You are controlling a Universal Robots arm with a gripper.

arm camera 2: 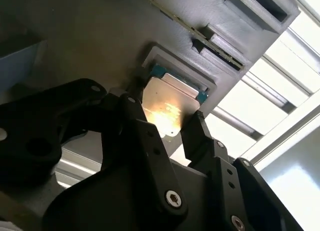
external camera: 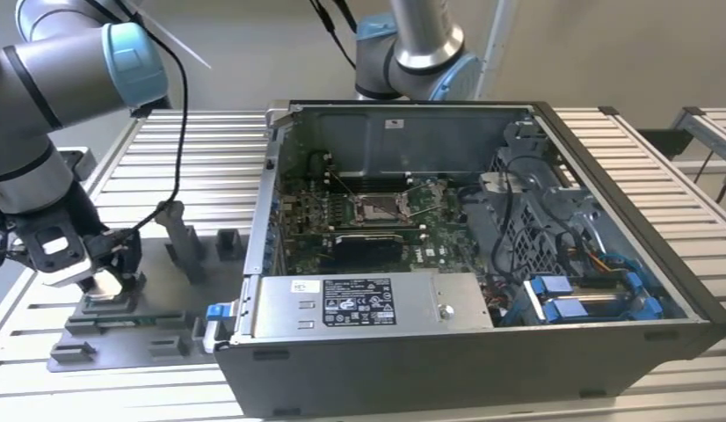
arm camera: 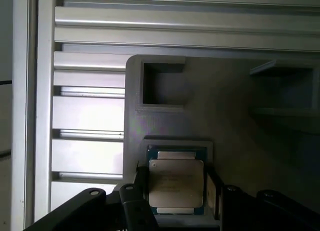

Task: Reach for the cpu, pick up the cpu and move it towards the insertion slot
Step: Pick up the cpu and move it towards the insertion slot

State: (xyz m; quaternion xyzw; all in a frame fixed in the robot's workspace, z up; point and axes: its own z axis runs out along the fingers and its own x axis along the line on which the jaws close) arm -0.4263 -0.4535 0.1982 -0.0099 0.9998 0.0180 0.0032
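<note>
The cpu, a small silvery square on a blue-green board, lies in a shallow recess of the grey plastic tray. In both wrist views my gripper straddles it, with one black finger pressed against each of two opposite edges. The cpu glints between the fingers and sits tilted, one edge raised out of its recess. In the exterior view my gripper is low over the tray at the exterior view's left. The insertion slot, with its silver frame, sits on the motherboard inside the open computer case.
The open computer case stands at the exterior view's right of the tray, its wall rising between the tray and the slot. Upright grey posts stand on the tray. A second arm hangs behind the case. Ribbed aluminium table lies all around.
</note>
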